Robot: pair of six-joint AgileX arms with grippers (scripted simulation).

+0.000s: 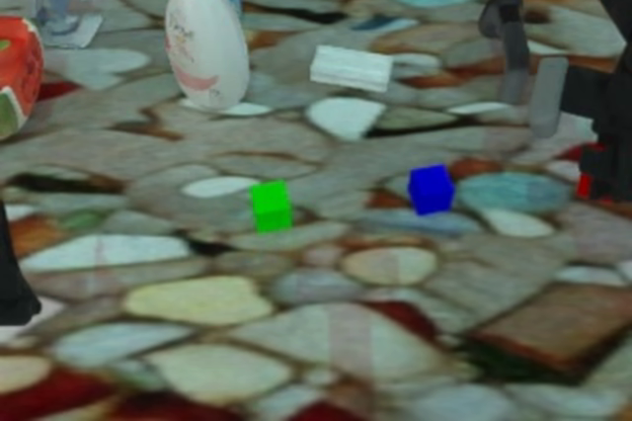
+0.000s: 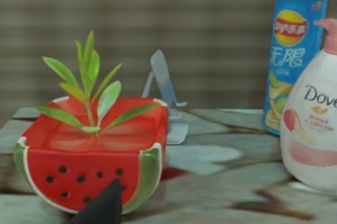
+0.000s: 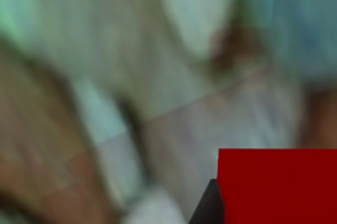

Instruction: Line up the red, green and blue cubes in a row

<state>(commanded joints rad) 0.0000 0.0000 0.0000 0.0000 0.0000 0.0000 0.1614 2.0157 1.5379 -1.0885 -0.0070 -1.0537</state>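
The red cube (image 3: pixel 276 184), seemingly pinched by the right claw (image 1: pixel 604 184) at the counter's right edge, is judged light, rigid; opposite flat faces suit gripping.

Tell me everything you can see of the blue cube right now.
The blue cube is a small, plain, matte, deep blue block with sharp edges. It sits flat on the stone-patterned table, right of centre in the top view, turned slightly so that two side faces show. It stands apart from the green cube on its left. Nothing touches it but the table, and no gripper is at it.
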